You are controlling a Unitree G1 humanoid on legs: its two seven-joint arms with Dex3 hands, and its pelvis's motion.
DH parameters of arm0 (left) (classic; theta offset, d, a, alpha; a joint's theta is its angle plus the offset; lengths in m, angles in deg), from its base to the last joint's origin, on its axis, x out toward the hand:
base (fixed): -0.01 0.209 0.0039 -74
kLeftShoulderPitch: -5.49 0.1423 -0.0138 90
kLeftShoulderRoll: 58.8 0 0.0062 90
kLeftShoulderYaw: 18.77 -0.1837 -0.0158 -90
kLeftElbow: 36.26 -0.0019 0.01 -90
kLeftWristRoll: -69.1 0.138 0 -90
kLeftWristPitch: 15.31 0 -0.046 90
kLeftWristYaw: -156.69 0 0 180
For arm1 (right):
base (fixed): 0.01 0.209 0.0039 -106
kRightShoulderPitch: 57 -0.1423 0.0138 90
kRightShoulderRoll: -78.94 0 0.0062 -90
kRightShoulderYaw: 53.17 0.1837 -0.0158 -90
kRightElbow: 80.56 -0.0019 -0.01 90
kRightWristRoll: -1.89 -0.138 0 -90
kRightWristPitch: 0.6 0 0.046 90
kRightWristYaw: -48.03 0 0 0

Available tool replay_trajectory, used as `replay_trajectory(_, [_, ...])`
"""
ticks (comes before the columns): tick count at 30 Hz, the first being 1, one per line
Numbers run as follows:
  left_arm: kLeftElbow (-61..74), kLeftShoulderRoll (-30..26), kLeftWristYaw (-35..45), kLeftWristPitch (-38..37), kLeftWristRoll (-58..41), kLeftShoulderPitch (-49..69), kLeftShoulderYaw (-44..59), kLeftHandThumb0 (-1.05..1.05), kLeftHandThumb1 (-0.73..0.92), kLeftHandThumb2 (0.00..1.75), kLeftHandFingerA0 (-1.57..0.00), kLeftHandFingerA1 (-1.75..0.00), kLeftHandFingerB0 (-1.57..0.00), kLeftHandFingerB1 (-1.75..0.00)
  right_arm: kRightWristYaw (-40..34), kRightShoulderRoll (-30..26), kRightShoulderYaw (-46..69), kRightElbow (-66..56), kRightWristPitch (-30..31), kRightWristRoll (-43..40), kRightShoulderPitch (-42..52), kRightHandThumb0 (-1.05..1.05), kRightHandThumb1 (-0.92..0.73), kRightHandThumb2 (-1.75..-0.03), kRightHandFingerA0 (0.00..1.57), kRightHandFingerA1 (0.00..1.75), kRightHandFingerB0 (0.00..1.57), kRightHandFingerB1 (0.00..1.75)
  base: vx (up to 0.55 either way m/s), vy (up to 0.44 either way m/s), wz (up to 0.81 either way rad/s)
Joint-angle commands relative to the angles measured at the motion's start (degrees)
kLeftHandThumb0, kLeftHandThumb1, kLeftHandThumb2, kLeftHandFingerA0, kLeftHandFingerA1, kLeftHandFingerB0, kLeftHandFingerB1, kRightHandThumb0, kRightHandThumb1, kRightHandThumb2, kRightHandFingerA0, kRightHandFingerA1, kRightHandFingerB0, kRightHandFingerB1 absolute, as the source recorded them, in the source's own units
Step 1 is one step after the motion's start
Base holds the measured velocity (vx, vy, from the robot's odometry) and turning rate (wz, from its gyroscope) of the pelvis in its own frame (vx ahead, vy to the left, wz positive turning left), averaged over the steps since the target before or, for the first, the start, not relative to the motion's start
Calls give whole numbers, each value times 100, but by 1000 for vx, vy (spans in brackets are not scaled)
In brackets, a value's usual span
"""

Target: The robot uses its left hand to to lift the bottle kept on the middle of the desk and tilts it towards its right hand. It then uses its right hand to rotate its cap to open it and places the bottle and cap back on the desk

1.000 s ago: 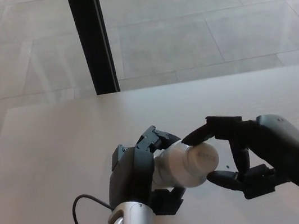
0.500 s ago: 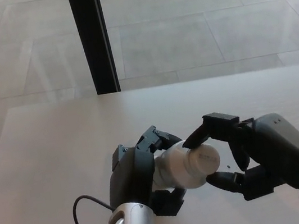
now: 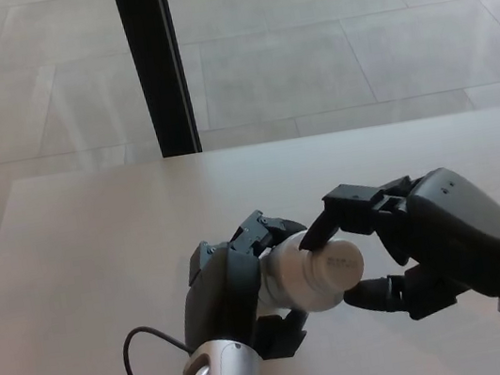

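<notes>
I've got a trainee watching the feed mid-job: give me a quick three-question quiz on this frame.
1. True or false: the bottle is standing upright on the desk.
2. Which hand has its fingers on the cap? A) left hand B) right hand C) neither
3. Fill in: the left hand grips the bottle's ____.

Key:
1. False; it is held off the desk, tilted toward the right hand.
2. B
3. body

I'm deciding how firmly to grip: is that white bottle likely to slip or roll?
The bottle looks smooth and rounded, so it may slip as the right hand twists the cap. The left hand wraps its body, which probably resists that. Set down on its side on the desk, it would likely roll.
</notes>
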Motion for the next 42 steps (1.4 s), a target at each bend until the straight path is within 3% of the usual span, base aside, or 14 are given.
replay_trajectory(1, [-46, 6, -35, 345, 25, 70, 135, 8, 87, 61, -72, -172, -67, -143, -835, -304, -146, 64, -1259, 944, -431, -31, -50, -91, 93, 175, 80, 150, 0, 0, 0])
replay_trajectory(2, [-59, 27, -25, 360, -12, 65, 170, 12, 87, 65, -69, -173, -65, -147, -848, -325, -159, 8, -1251, 1021, -458, -31, -48, -92, 93, 175, 81, 147, 0, 0, 0])
replay_trajectory(3, [-56, 21, -2, 386, -3, 57, 173, 7, 86, 67, -69, -126, -59, -86, -831, -341, -164, -31, -1224, 1047, -467, -30, -47, -95, 93, 175, 81, 148, 0, 0, 0])
replay_trajectory(5, [-33, -4, 40, 463, 53, 45, 149, 4, 83, 66, -70, -111, -59, -75, -882, -358, -171, -37, -1256, 1103, -505, -31, -49, -89, 92, 175, 84, 124, 0, 0, 0])
replay_trajectory(6, [-53, -24, 42, 388, 32, 58, 152, -6, 83, 59, -75, -146, -73, -99, -989, -417, -192, -10, -1400, 1219, -584, -37, -49, -104, 118, 129, 90, 104, 0, 0, 0])
replay_trajectory(7, [-95, -67, 37, 270, 25, 64, 142, -6, 83, 59, -79, -156, -76, -119, -1114, -476, -217, 48, -1594, 1321, -680, -35, -59, -85, 95, 159, 85, 112, 0, 0, 0])
replay_trajectory(13, [-115, -139, 15, 143, 67, 84, 103, -5, 82, 61, -81, -167, -75, -133, -1308, -614, -233, 125, -1850, 1490, -849, -32, -49, -101, 90, 158, 83, 123, 0, 0, 0])
replay_trajectory(17, [-96, -64, -51, 52, -47, 159, 182, 23, 82, 91, -98, -166, -85, -145, -1420, -737, -119, 176, -2004, 1486, -988, -30, -47, -107, 88, 163, 79, 139, 0, 0, 0])
replay_trajectory(20, [-126, -53, -88, 55, -30, 164, 184, 22, 77, 99, -71, -175, -68, -155, -1444, -753, -57, 281, -2117, 1392, -1044, -31, -58, -91, 93, 160, 80, 127, 0, 0, 0])
replay_trajectory(21, [-113, -42, -77, 84, -37, 170, 187, 21, 80, 94, -94, -169, -81, -147, -1413, -780, -42, 290, -2148, 1361, -1058, -34, -60, -90, 92, 156, 82, 125, 0, 0, 0])
replay_trajectory(23, [-103, -39, -108, 119, 23, 167, 149, 21, 77, 96, -72, -175, -65, -156, -1407, -814, -18, 323, -2242, 1318, -1076, -32, -62, -84, 92, 159, 78, 123, 0, 0, 0])
replay_trajectory(27, [-142, -31, -108, -68, -93, 213, 185, 22, 80, 96, -100, -166, -85, -144, -1481, -818, -18, 369, -2379, 1397, -1094, -30, -53, -99, 88, 153, 76, 137, 0, 0, 0])
replay_trajectory(40, [-7, -27, 35, 187, -87, 222, 212, 14, 77, 85, -100, -160, -87, -140, -1774, -1130, -224, 568, -3113, 2122, -1631, -30, -53, -87, 87, 160, 81, 112, 0, 0, 0])
replay_trajectory(42, [3, -37, 39, 201, -49, 217, 178, 16, 75, 90, -78, -175, -71, -151, -1920, -1212, -275, 592, -3279, 2384, -1802, -33, -59, -78, 86, 158, 80, 105, 0, 0, 0])
